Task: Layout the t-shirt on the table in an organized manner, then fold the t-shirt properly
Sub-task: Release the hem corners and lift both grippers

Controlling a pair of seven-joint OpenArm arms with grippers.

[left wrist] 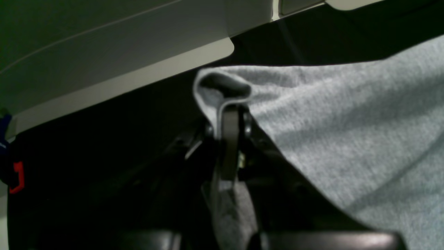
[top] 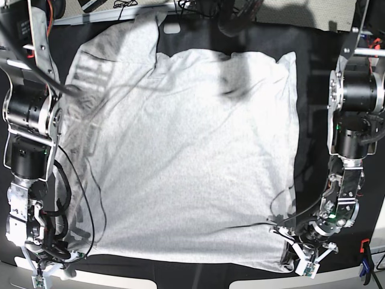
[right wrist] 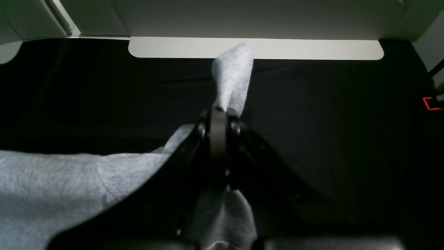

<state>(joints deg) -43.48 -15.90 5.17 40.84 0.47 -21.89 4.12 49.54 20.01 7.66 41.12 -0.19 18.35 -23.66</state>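
The light-grey t-shirt [top: 186,156] is spread out over the black-clothed table [top: 310,120], its near corners held up off it, its hem toward the near edge and a sleeve at the far left. In the left wrist view my left gripper [left wrist: 229,114] is shut on a folded bit of the shirt's edge [left wrist: 347,121], at the near right corner in the base view. In the right wrist view my right gripper [right wrist: 218,114] is shut on a peak of fabric [right wrist: 232,73], at the near left corner. No lettering shows.
A white ledge [right wrist: 256,48] borders the table ahead of both grippers. Red and blue clamps sit at the table's edges [left wrist: 14,170] [right wrist: 432,103] [top: 363,259]. Cables lie along the far edge [top: 198,9]. Both arms' upper links flank the shirt.
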